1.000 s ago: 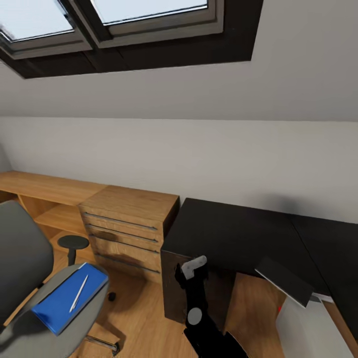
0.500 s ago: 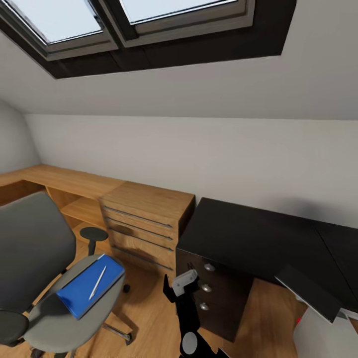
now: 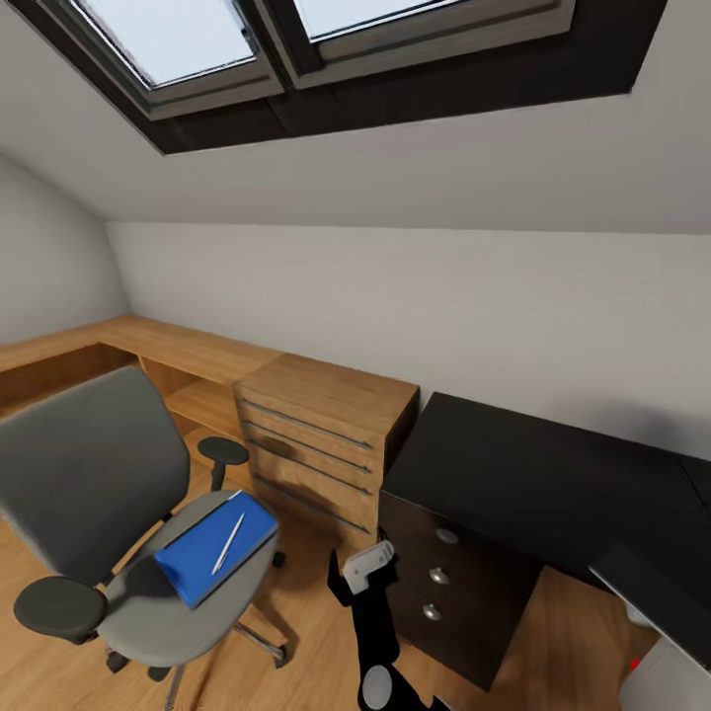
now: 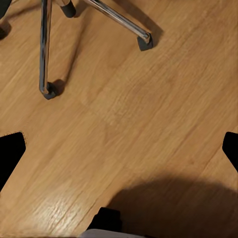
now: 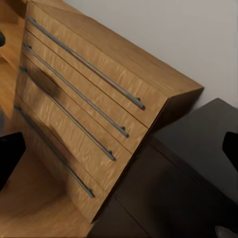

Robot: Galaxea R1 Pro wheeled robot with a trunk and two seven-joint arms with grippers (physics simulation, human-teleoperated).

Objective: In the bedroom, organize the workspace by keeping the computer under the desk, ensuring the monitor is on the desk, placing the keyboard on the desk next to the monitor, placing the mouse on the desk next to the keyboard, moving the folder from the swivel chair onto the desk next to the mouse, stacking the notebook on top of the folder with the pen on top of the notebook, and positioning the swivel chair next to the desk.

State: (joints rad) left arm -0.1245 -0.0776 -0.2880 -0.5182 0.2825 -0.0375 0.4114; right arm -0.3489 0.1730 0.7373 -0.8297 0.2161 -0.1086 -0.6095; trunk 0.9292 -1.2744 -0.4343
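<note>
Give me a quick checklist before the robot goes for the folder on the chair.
1. Folder lies flat on the swivel chair seat: ok.
2. Pen rests on the folder and may roll off when lifted: not ok.
3. Bare desk top free to receive it: ok.
4. Left gripper empty, fingers apart over the floor: ok.
5. Right gripper empty, fingers apart: ok.
6. Notebook location: cannot tell.

Even daylight from skylights (image 3: 247,49), soft shadows under chair (image 3: 148,553) & on floor (image 4: 148,124), wide-angle stretch at edges, renders slightly soft, a patch of glare on the floor.
</note>
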